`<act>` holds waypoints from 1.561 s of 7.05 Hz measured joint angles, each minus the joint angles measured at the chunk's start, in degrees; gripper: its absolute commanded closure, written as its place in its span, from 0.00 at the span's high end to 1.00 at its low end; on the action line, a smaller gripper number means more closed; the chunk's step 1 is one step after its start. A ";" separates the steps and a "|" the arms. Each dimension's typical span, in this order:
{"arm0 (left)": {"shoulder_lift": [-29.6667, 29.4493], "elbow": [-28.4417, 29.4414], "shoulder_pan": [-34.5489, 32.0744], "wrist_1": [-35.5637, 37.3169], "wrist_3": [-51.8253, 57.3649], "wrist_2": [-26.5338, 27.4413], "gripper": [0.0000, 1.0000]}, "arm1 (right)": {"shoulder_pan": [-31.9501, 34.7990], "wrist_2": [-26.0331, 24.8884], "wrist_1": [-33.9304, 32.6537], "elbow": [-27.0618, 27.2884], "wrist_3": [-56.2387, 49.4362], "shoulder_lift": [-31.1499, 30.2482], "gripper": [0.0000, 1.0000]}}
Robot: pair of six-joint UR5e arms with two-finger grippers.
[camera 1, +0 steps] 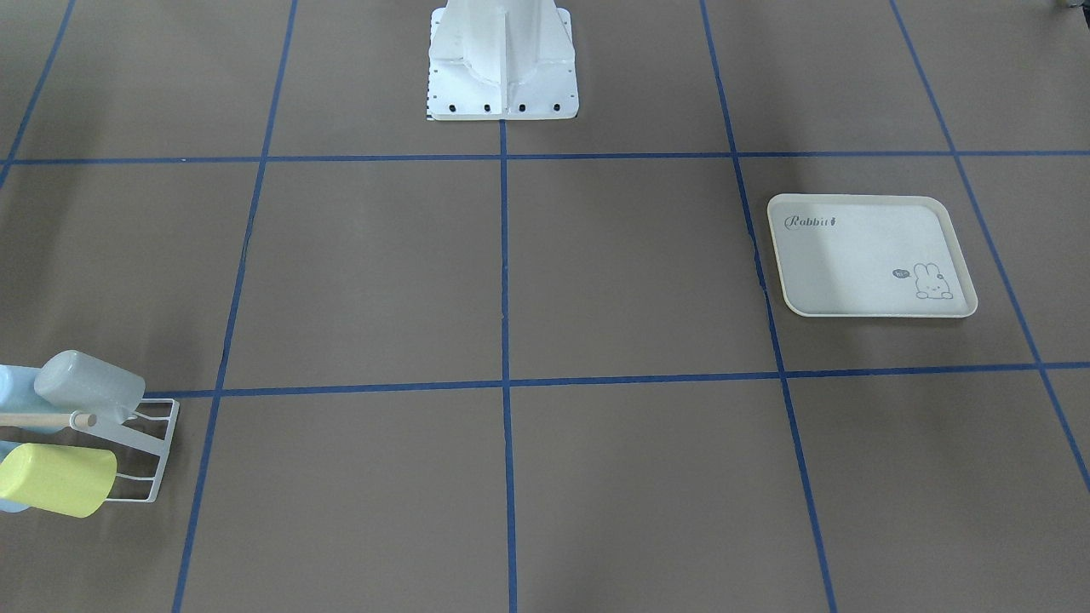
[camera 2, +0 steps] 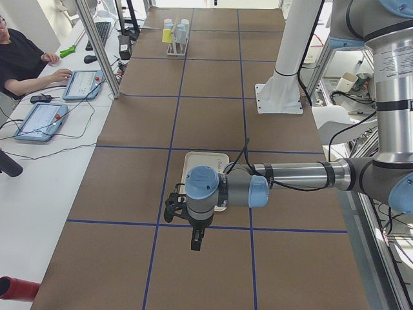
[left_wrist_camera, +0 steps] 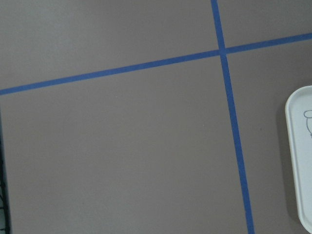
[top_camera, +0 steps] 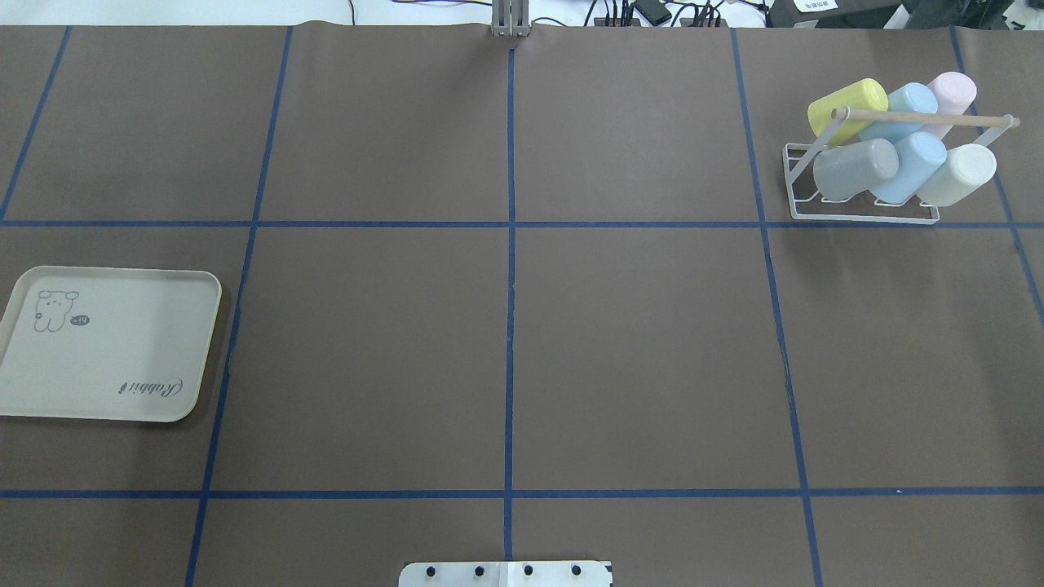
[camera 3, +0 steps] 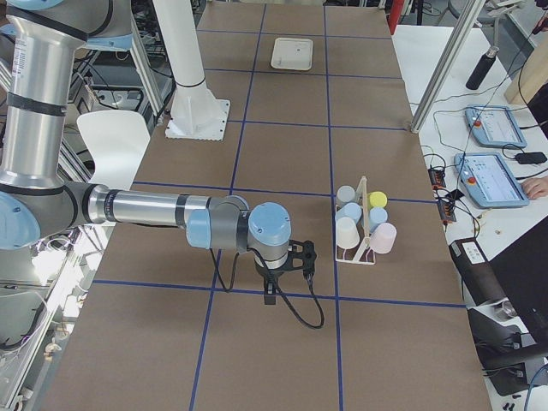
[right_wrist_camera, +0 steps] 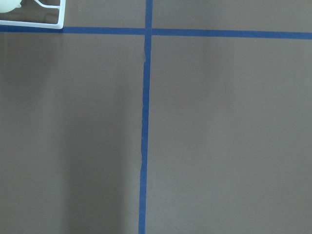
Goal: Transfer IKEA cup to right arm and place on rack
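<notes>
Six cups (top_camera: 855, 167) sit on the rack (top_camera: 864, 218) at the tabletop's (top_camera: 636, 350) far right corner. The left fingers (camera 2: 195, 241) point down beside the tray (top_camera: 106, 350), the right fingers (camera 3: 269, 294) near the rack. Whether either pair is wide or narrow, I cannot tell.

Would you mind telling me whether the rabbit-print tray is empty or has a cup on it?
Empty: the rabbit-print tray shows only its bare printed surface in the overhead and front-facing views.
</notes>
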 measured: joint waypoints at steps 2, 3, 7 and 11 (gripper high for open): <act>-0.46 -1.38 3.04 3.64 0.02 -1.52 1.00 | 0.00 0.02 -0.02 -0.06 0.06 -0.08 1.00; -0.62 -2.07 3.81 4.02 0.02 -1.79 1.00 | -0.01 0.04 -0.03 -0.03 0.09 -0.13 1.00; -2.11 -2.57 4.30 4.02 0.29 -1.82 1.00 | -0.07 1.18 0.05 0.21 0.08 -0.32 1.00; -2.27 -3.30 4.33 3.89 0.47 -1.78 1.00 | -0.09 1.26 0.06 0.35 0.15 -0.29 1.00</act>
